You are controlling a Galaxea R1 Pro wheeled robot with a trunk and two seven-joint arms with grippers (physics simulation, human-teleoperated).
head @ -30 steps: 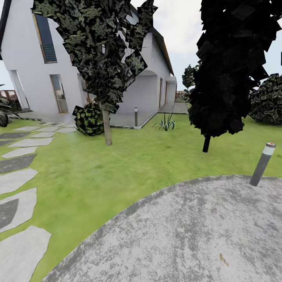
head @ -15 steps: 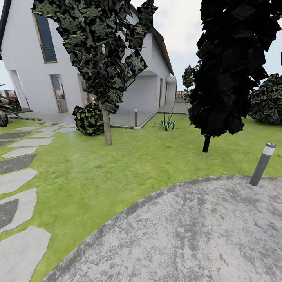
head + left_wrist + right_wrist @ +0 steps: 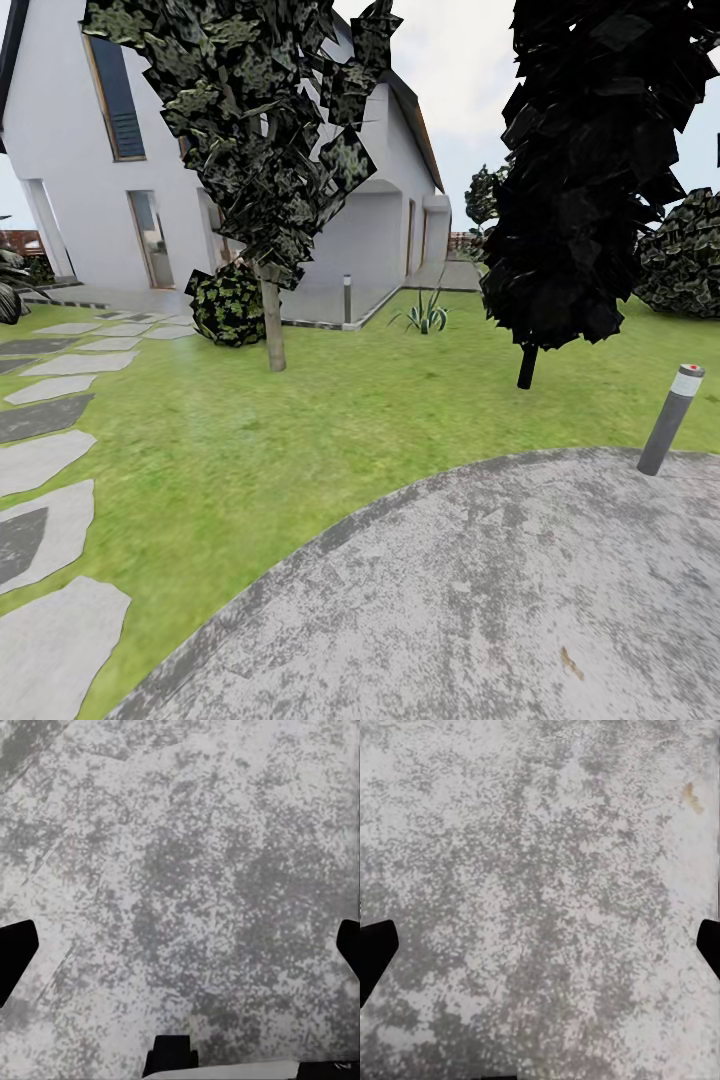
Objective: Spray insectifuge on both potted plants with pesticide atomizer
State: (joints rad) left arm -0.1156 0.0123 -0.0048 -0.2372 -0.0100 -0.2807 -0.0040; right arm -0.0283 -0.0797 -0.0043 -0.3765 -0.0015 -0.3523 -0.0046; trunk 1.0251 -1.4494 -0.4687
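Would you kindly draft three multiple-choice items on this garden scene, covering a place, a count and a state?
1. Where does the nearest bollard lamp stand?
A. At the patio's edge
B. On the stepping stones
C. Against the house wall

2. How many bollard lamps show in the head view?
A. One
B. Two
C. Four

3. How is the left gripper?
A. Shut on a bottle
B. Open, holding nothing
C. Shut on a leaf

Answers:
1 A, its base meets the concrete rim beside the lawn.
2 B, a far lamp stands by the house.
3 B, dark fingertips sit wide apart over bare concrete.
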